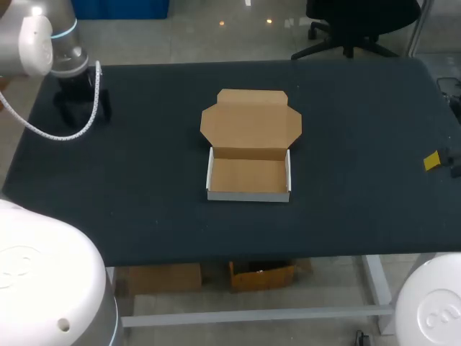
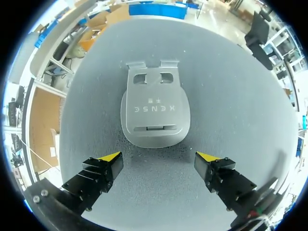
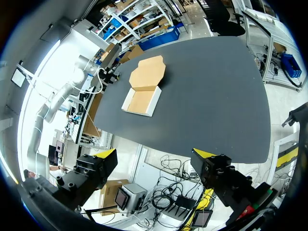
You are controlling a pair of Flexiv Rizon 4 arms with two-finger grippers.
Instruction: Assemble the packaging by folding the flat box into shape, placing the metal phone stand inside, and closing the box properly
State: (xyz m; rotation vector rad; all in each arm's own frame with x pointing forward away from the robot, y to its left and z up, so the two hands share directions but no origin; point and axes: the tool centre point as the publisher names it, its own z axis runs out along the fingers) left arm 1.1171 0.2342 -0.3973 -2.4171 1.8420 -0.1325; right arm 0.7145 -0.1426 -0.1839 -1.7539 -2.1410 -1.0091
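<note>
The box [image 1: 248, 176] is already sitting formed at the middle of the tabletop [image 1: 360, 144], so the step in hand is probably picking up the stand [image 2: 154, 113]. It is lying flat near the far left corner, well apart from the box. The left end effector [image 2: 159, 158] is hanging above it with its fingers spread wide and gripping nothing. The right end effector [image 3: 155, 154] is also gaping empty, raised over the tabletop's right end. The stand is looking like smooth grey metal, a rounded plate with two cut-outs and small tabs at its narrower end. The fingers should therefore be straddling its sides squarely and pressing right down to the matte dark surface, since a thin, slick edge is likely to slip. The box is a shallow cardboard tray, white outside and brown inside, with its lid [image 1: 251, 119] lying open behind.
</note>
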